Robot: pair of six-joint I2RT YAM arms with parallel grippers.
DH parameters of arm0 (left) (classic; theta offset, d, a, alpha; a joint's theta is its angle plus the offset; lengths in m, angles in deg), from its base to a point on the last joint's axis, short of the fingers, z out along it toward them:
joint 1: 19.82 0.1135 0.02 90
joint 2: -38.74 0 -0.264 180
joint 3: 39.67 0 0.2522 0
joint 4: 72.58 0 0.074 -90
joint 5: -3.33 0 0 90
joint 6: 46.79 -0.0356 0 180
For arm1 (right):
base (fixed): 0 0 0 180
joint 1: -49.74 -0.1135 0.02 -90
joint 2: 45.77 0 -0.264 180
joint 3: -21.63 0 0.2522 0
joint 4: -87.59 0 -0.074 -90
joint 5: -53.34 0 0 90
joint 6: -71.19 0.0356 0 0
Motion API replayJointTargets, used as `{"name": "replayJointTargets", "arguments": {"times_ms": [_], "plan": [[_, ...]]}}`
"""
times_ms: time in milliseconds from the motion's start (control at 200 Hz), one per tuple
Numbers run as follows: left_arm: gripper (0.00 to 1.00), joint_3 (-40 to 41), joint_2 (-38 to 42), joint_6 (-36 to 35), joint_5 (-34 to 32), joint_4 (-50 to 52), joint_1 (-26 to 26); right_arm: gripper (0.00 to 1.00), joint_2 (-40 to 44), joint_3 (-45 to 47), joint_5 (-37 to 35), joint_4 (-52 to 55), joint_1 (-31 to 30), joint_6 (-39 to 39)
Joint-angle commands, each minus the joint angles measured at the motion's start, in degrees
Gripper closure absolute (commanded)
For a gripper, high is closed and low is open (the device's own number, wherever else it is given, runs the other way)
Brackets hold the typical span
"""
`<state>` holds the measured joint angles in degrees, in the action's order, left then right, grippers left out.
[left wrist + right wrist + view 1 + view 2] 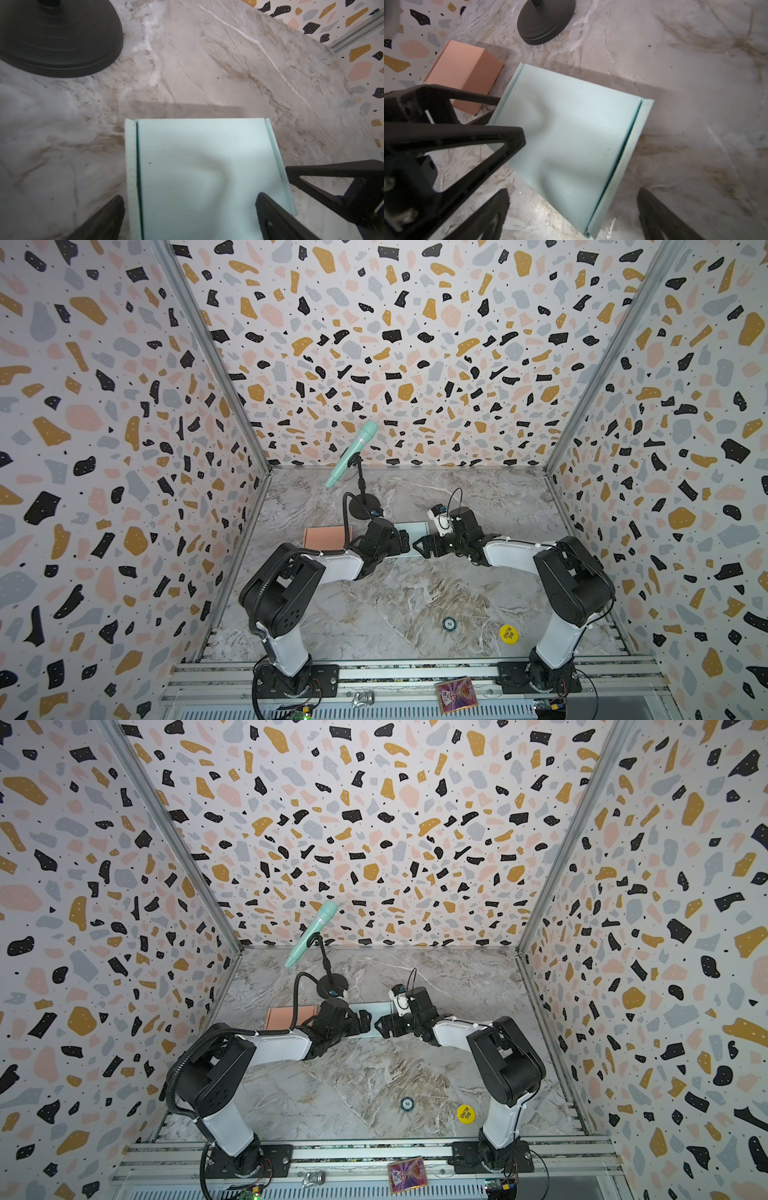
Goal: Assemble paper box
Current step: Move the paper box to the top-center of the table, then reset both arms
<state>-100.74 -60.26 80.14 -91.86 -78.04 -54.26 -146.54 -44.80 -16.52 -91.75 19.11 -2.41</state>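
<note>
- Over on the left of the mint box, a closed pink box (pixel 326 537) sits flat on the marble table (pixel 407 601), just beside the mint one, partly hidden by the left arm in both top views.
- Behind that, a black mic stand base (pixel 361 506) holds a mint green microphone (pixel 353 452) tilted up toward the back wall.
- Left hand (pixel 190 216) hangs right over the mint box, fingers spread wide apart, nothing gripped. In the left wrist view one finger is over the bare table beside the box's edge, the other is over the lid.
- Mint box (pixel 569 143) itself lies flat on the table about mid-way between the two hands, folded up, lid down. Top panel has a soft dent in it, and a narrow flap sticks out along one side.
- Right hand (pixel 573 216) is also spread wide, holding nothing, hovering at the right end of the mint box. From above, the two hands nearly meet tip to tip over it (pixel 376 1023).
- Nearer the front than the mint box, a small round teal chip (pixel 449 624) lies on the table.
- A bit right of that chip is a yellow round token (pixel 508 633) with black print on it.
- Down on the front rail, below those, there's a shiny foil card packet (pixel 456 694), and left of it a small crumpled silver thing (pixel 362 698), can't tell what it is.
</note>
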Motion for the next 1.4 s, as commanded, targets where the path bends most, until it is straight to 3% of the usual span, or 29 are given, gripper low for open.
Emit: {"name": "replayJointTargets", "arguments": {"times_ms": [0, 155, 340, 471, 616, 856, 936, 1201, 1397], "plan": [[0.00, 1.82, 3.83, -0.32, 0.35, -0.34, 0.29, 0.01, 4.59, 1.63, -1.52, -0.24, 0.31, -0.04], [0.00, 6.46, 10.90, -1.04, 0.31, 1.45, 0.31, 0.01, 9.64, 4.48, -3.78, 0.94, 0.47, -0.40], [0.00, 10.24, 21.71, -4.74, -4.28, 11.93, 0.27, 0.01, 19.66, 11.62, -5.68, -0.67, 2.89, -0.59], [0.00, 12.48, 29.95, -6.24, -7.94, 17.09, 0.27, 0.01, 26.42, 15.83, -6.12, -0.31, 7.24, -1.36], [0.00, 17.24, 39.78, -6.17, -10.30, 15.74, 0.29, 0.01, 33.92, 22.22, -4.17, -4.17, 14.47, -1.76], [0.00, 21.25, 52.29, -5.67, -21.43, 21.55, 0.33, 0.01, 40.62, 28.62, -3.67, -7.05, 24.23, -0.15], [0.00, 22.68, 55.90, -4.16, -27.52, 23.72, 0.40, 0.01, 42.83, 29.44, -7.10, -6.93, 25.08, 0.01], [0.00, 24.11, 59.05, -8.57, -40.84, 21.37, 0.48, 0.01, 50.93, 36.38, -24.85, -12.41, 25.79, -0.74], [0.00, 26.83, 57.32, -18.33, -48.32, 11.53, 1.10, 0.01, 56.58, 44.96, -25.41, -25.21, 26.38, -8.57]]}}
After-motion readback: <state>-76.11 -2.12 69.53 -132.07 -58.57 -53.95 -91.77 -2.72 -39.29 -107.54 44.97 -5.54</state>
